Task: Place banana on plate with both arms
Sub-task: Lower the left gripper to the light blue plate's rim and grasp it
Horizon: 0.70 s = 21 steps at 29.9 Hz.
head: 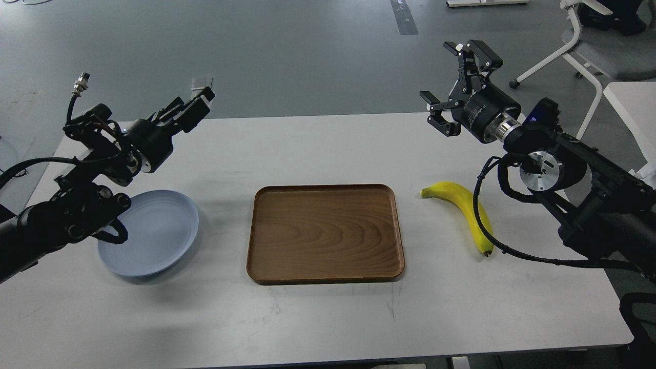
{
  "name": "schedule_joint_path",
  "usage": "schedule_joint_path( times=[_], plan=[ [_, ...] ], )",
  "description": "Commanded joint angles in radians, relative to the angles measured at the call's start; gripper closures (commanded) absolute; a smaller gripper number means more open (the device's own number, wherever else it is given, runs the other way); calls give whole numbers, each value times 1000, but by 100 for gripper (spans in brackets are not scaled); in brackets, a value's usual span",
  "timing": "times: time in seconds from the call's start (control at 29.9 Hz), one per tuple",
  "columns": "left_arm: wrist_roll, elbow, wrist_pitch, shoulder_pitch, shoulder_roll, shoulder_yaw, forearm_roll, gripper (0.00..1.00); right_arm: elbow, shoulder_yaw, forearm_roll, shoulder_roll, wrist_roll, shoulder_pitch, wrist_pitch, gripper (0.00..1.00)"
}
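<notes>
The banana (461, 212) lies on the table (328, 318), right of the tray (325, 233). The plate (159, 236) sits far left. The right claw (461, 87) is wide open and empty. The left claw (197, 105) is empty too, but I cannot tell whether it is open.

Head view, downward over table (328, 328)

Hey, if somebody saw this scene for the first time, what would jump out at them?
Probably the bright yellow banana lying right of the brown wooden tray at the table's centre. Next, the pale blue plate on the left, partly under the left arm. Both grippers hover above: the right gripper is wide open.
</notes>
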<state>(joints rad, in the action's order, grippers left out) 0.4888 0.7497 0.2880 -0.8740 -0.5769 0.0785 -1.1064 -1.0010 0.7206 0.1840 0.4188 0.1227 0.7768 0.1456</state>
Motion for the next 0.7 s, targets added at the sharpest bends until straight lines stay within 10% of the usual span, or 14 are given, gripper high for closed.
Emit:
schedule_joint_path(
  times=[0.0,0.67],
  plan=[
    [0,0,-1,0,-106,-147,-3,2,-1,-1,0,11,0,-2,0,0],
    [0,-1,2,194,-202,-263,14,2,-2,-7,2,28,0,-5,0,0]
  ],
)
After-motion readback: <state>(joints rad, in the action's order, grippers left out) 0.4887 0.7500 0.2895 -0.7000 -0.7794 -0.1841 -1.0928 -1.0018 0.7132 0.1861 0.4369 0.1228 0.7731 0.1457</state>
